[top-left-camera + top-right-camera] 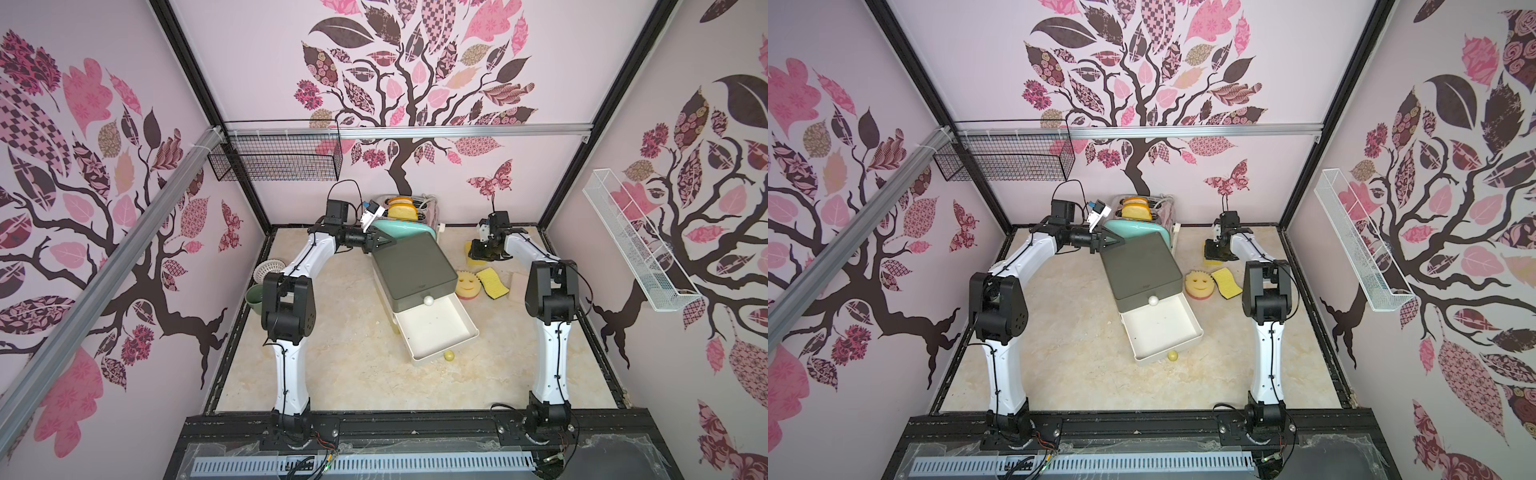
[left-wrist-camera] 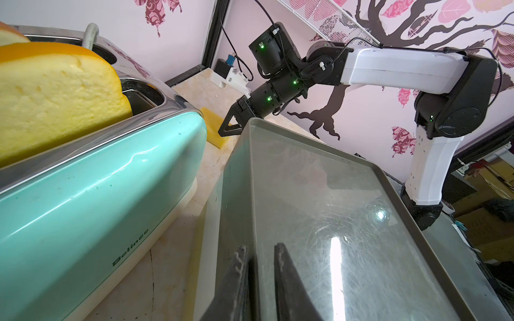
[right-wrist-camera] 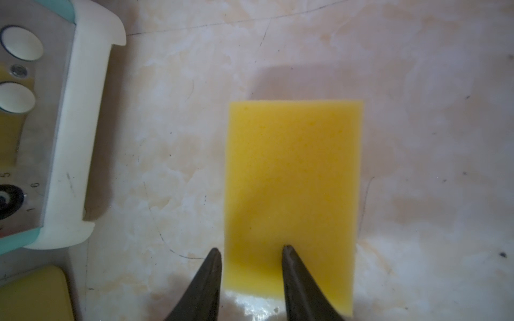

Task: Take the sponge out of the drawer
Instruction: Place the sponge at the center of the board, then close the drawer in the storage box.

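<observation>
The yellow rectangular foam sponge (image 3: 294,180) lies flat on the tabletop (image 3: 417,139), outside the white drawer (image 1: 436,328), beneath the part-open, empty right claw (image 3: 251,248); the left claw (image 2: 260,248), closed on the grey plastic cabinet (image 2: 319,194) at its rim, likely steadies it.

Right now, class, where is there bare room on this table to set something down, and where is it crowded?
Free: the table front, before the open drawer; also between the drawer unit and the left arm. Crowded: the sponges right of the unit, by the right claw.
</observation>
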